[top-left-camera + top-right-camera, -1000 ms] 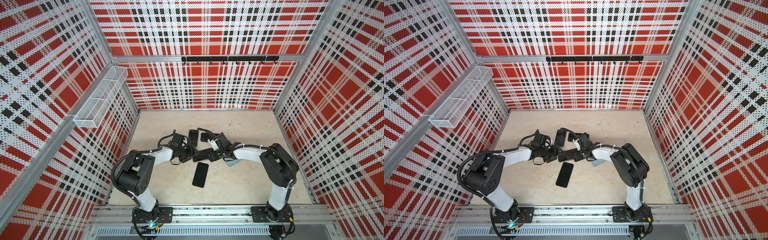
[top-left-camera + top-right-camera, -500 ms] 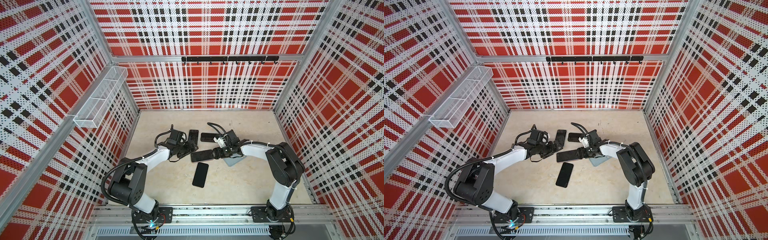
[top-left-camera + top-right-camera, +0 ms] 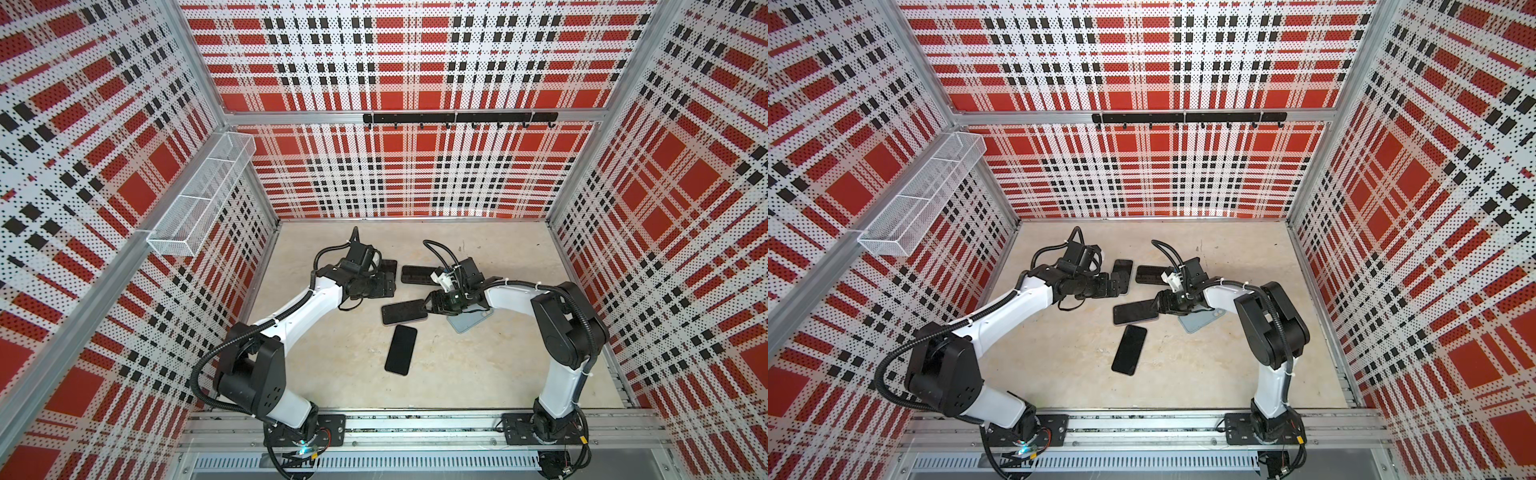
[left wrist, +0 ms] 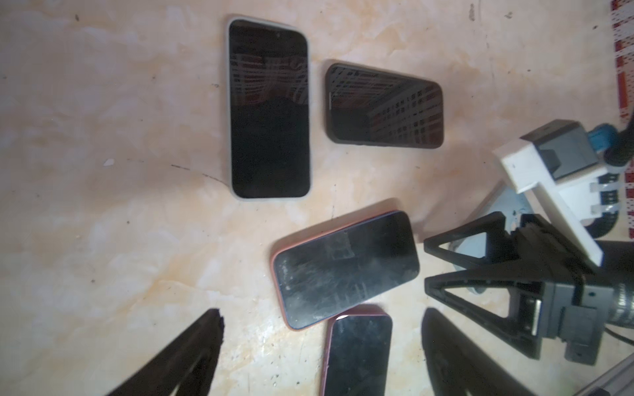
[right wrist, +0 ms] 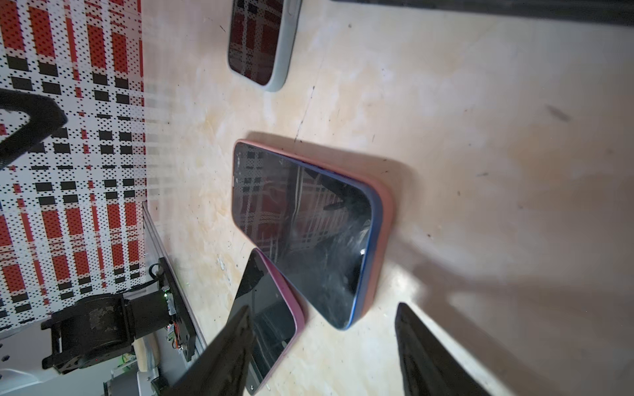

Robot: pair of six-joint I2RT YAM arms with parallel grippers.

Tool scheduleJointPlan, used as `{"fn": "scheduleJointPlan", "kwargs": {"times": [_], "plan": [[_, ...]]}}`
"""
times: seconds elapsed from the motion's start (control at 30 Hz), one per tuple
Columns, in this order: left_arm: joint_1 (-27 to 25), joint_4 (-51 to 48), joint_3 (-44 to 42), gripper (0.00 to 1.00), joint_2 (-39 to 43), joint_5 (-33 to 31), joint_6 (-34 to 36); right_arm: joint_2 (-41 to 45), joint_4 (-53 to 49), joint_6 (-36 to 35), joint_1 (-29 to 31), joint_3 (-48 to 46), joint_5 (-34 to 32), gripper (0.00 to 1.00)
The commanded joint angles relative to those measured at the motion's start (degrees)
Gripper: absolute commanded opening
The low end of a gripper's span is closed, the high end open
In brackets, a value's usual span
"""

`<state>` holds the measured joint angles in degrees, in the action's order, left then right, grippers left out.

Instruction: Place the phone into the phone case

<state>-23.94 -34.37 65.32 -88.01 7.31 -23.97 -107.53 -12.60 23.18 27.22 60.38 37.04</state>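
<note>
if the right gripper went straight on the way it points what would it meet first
Most likely the near end of the blue phone in the salmon case: the open right gripper points straight at it across a small gap. Its height is unclear, so it might pass over.

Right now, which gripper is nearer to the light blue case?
Right. The right gripper is just beside the light blue case; the left gripper is far off leftward.
</note>
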Motion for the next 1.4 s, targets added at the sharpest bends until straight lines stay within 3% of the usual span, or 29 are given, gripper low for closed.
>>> {"fn": "scheduleJointPlan", "kwargs": {"times": [0.0, 0.2, 0.73, 0.83, 0.97, 1.0, 1.2, 1.37], "plan": [[1.7, -0.8, -2.4, 0.89, -1.5, 1.9, -3.7, -2.0, 0.7, -0.1, -0.3, 1.4, 0.3, 0.67], [3.3, 11.8, -9.4, 0.88, -4.1, 11.2, -11.7, -5.6, 2.0, 1.1, -0.3, 3.0, 2.9, 0.67], [2.3, 26.1, -14.5, 0.85, -11.9, 17.4, -16.1, -9.2, 8.4, 4.2, -0.8, 3.7, 10.1, 0.67], [1.9, 22.0, -12.9, 0.86, -10.2, 13.7, -12.2, -9.1, 8.3, 4.1, -1.2, 3.6, 9.7, 0.67], [0.4, 11.5, -7.2, 0.92, -7.3, 4.1, -4.6, -8.6, 8.2, 4.1, -1.9, 3.3, 8.5, 0.67], [0.0, 9.1, -5.6, 0.99, -6.5, 1.4, -2.9, -8.4, 8.1, 4.2, -2.1, 3.3, 8.1, 0.67], [-2.9, 1.7, 0.6, 0.99, -2.8, -11.9, 8.6, -6.6, 8.6, 4.6, -4.0, 2.5, 7.3, 0.67], [-6.4, 3.8, -0.8, 1.0, 1.6, -12.2, 27.9, -4.1, 9.9, 4.9, -6.3, 0.1, 8.2, 0.67]]}}
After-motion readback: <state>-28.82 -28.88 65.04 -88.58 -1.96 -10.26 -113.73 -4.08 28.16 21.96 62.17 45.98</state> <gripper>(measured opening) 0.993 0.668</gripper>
